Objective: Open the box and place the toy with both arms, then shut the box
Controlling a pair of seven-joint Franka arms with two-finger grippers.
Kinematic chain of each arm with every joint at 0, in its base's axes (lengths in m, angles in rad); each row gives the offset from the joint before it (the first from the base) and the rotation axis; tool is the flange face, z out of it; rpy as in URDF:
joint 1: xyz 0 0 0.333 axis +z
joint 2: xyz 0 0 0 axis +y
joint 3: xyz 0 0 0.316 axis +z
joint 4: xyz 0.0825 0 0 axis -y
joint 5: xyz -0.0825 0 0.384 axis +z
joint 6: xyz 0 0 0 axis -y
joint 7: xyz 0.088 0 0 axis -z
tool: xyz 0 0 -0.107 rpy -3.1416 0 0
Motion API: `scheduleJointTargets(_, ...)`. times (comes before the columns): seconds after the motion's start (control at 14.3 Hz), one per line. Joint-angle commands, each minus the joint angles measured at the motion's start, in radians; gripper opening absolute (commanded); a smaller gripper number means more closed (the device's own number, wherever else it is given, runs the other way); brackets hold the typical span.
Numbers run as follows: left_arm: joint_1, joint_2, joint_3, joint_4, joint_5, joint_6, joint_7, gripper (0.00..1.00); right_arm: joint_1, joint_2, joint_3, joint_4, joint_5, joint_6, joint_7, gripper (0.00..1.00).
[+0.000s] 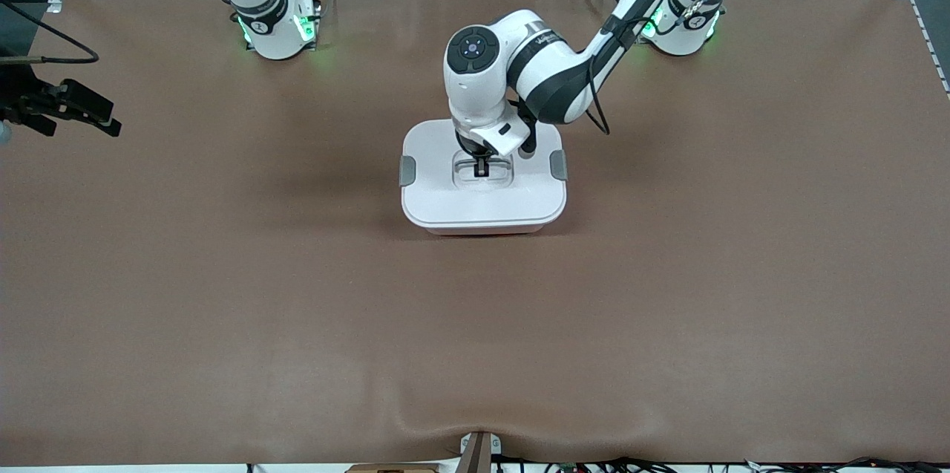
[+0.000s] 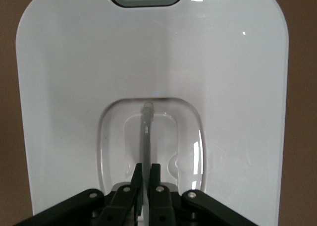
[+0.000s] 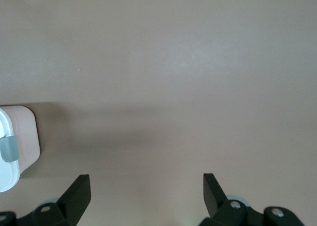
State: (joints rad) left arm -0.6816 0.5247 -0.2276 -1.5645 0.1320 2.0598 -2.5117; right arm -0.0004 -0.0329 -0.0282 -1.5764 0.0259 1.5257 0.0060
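White-lidded box (image 1: 483, 198) sitting mid-table (image 1: 223, 272), lid on. Left end effector (image 2: 145, 172) clenching the handle (image 2: 146, 132) in the lid's recess. Right end effector (image 3: 146, 186) hanging released over bare table, waiting.

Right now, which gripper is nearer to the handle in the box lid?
Left. The left gripper is shut on the handle in the recess of the white lid. The right gripper waits open over bare table, with the box off to its side.
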Motion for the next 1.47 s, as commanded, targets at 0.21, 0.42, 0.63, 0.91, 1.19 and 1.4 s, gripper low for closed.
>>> scheduleJointTargets(0.21, -0.001, -0.008, 0.002, -0.045, 0.023, -0.001, 0.011, 0.00, 0.005, 0.018, -0.002, 0.026, 0.000, -0.007, -0.009, 1.00)
scheduleJointTargets(0.42, 0.001, -0.009, 0.002, -0.038, 0.023, -0.003, 0.010, 0.01, 0.007, 0.018, -0.002, 0.026, 0.000, -0.009, -0.009, 1.00)
scheduleJointTargets(0.63, 0.007, -0.029, 0.002, -0.022, 0.020, -0.007, 0.011, 0.83, 0.008, 0.018, -0.002, 0.026, 0.002, -0.007, -0.009, 1.00)
scheduleJointTargets(0.91, 0.008, -0.057, 0.004, 0.030, 0.014, -0.050, 0.014, 1.00, 0.008, 0.019, -0.001, 0.026, 0.000, -0.009, -0.009, 1.00)
scheduleJointTargets(1.19, 0.020, -0.075, 0.014, 0.077, 0.018, -0.093, 0.060, 1.00, 0.008, 0.018, -0.001, 0.026, 0.000, -0.018, -0.011, 1.00)
scheduleJointTargets(1.4, 0.086, -0.112, 0.014, 0.077, 0.023, -0.093, 0.148, 1.00, 0.008, 0.016, 0.001, 0.026, -0.003, -0.019, -0.008, 1.00)
